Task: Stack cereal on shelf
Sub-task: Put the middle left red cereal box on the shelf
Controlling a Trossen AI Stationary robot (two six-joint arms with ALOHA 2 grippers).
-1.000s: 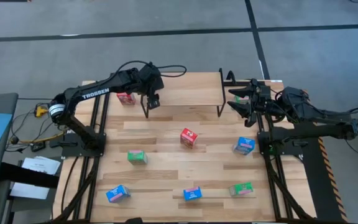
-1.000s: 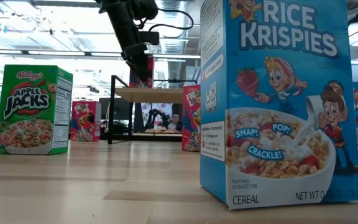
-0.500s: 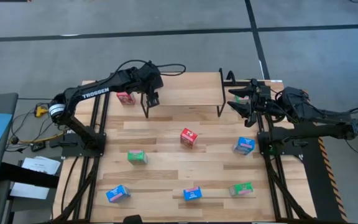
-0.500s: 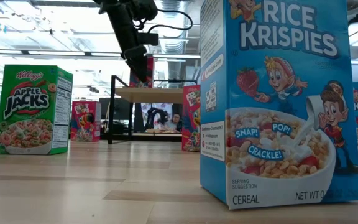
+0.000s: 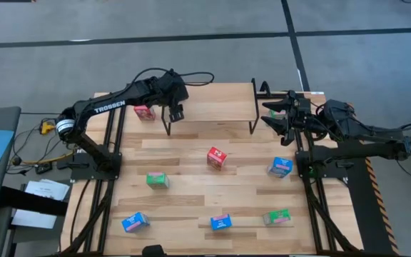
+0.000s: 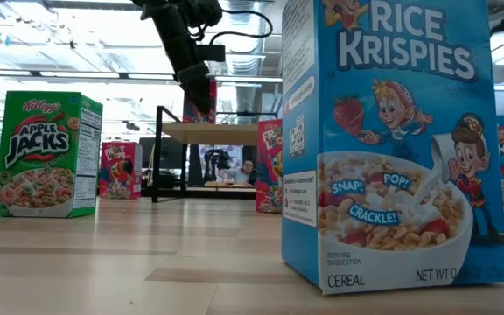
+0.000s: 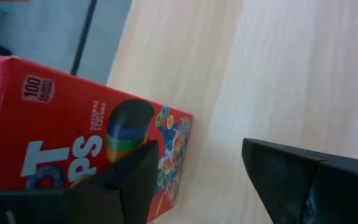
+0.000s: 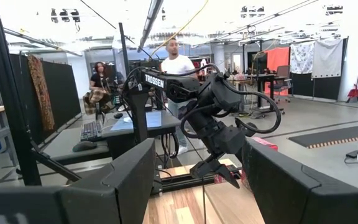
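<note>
The shelf (image 5: 212, 106) stands at the table's far middle on black wire legs; in the low view its board (image 6: 221, 133) shows edge-on. A red cereal box (image 6: 206, 105) stands upright on the shelf's left end. My left gripper (image 7: 197, 180) hangs open over that end, slanting down, with the red box's end and bare wood showing between its fingers. Most of the red box (image 7: 73, 143) lies outside one finger. My right gripper (image 8: 197, 180) waits open and empty at the table's right edge (image 5: 268, 114). More cereal boxes stand on the table. My left gripper has nothing gripped between its fingers. One finger (image 7: 126, 180) overlaps the red box's printed front (image 7: 160, 134) in the wrist view. I cannot tell whether that finger's outer side touches it. The box stands on its own on the board.
A red box (image 5: 145, 112) stands left of the shelf, another red one (image 5: 217, 158) mid-table. Blue boxes (image 5: 280, 167), (image 5: 135, 222), (image 5: 220, 222) and green ones (image 5: 158, 180), (image 5: 277, 216) dot the near half. People sit and stand in the room beyond (image 8: 176, 62).
My left gripper has turned slightly in place above the shelf's left end, its gap unchanged. The red box on the shelf has stayed where it was.
</note>
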